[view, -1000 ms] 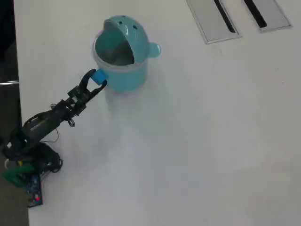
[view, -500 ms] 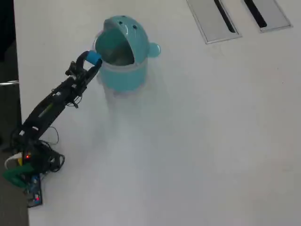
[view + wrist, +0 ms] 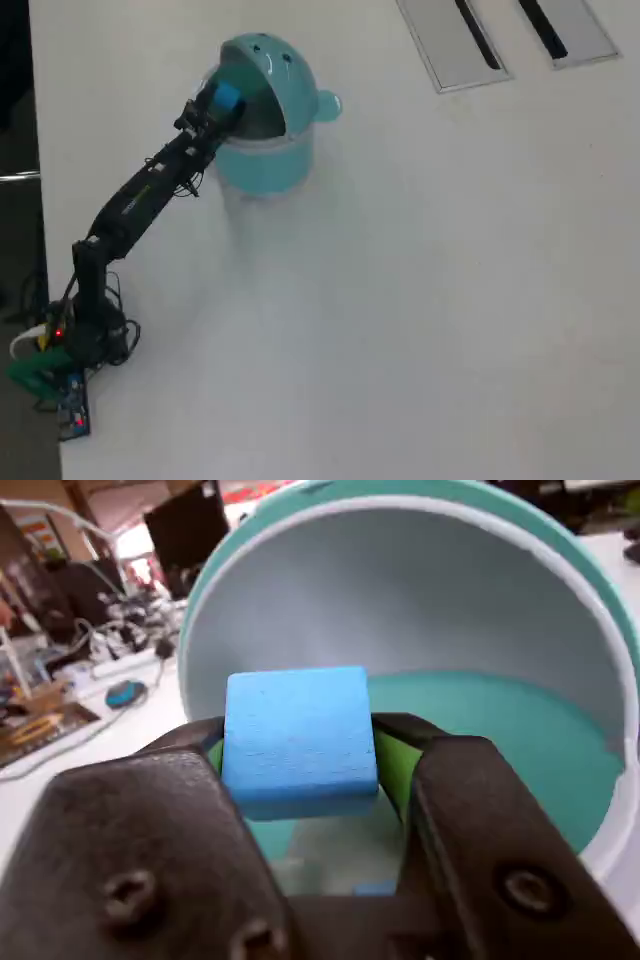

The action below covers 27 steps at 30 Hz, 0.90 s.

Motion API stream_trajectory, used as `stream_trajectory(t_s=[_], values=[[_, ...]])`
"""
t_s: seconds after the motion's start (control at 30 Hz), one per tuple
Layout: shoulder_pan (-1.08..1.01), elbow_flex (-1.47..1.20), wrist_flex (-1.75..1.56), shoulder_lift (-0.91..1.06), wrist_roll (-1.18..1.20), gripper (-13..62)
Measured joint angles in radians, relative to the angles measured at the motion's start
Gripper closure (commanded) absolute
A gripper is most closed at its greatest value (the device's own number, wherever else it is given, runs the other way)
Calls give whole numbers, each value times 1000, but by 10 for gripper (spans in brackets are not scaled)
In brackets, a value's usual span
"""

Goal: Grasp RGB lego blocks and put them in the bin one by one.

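Blue block (image 3: 298, 738) clamped in tool (image 3: 300, 755) | poised at bin (image 3: 262, 150) mouth | nudge further inside past rim, then release cleanly.

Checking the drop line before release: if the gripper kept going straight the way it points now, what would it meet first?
Most likely the bin's inner wall. The gripper, shut on the blue block, points into the open mouth; nothing else shows between, though depth is unclear.
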<state>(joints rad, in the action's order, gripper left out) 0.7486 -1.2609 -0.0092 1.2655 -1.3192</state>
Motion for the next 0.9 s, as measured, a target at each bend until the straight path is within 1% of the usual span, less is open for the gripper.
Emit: stream_trajectory(t_s=[0.07,0.23,0.3,0.47,0.5,0.53,0.57,0.7,0.8,0.9], values=[[0,72,12,-51,-2,386],[0,133,28,-103,-37,379],[0,155,37,-121,-61,323],[0,184,66,-130,-123,268],[2,186,66,-130,-137,238],[2,202,66,-130,-138,167],[2,204,66,-129,-141,145],[11,202,66,-124,-126,145],[17,201,66,-78,-118,148],[18,123,66,-3,-118,148]])
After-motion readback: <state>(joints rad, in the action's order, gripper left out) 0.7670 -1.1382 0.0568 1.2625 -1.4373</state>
